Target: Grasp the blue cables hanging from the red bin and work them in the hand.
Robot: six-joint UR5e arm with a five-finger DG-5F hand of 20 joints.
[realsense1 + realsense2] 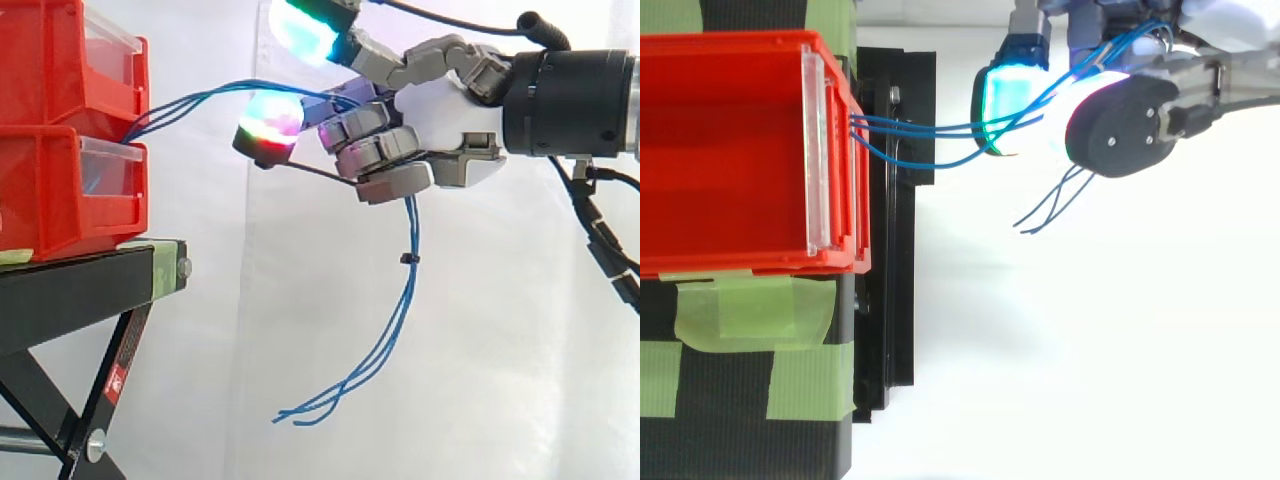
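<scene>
Side view shows the hand [440, 115] with fingers curled round the blue cables [410, 235], which run from the front edge of the red bin [740, 265] and hang free below the palm. The fingers should roll them gently, without pulling them tight.

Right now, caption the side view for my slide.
Robot hand curled around blue cables from stacked red bins, ends dangling below.

A white curtain [480, 330] forms the backdrop, evenly lit. A black stand [70, 285] with angled legs occupies the left side. Strips of green tape [750, 312] cover parts of its top surface.
</scene>
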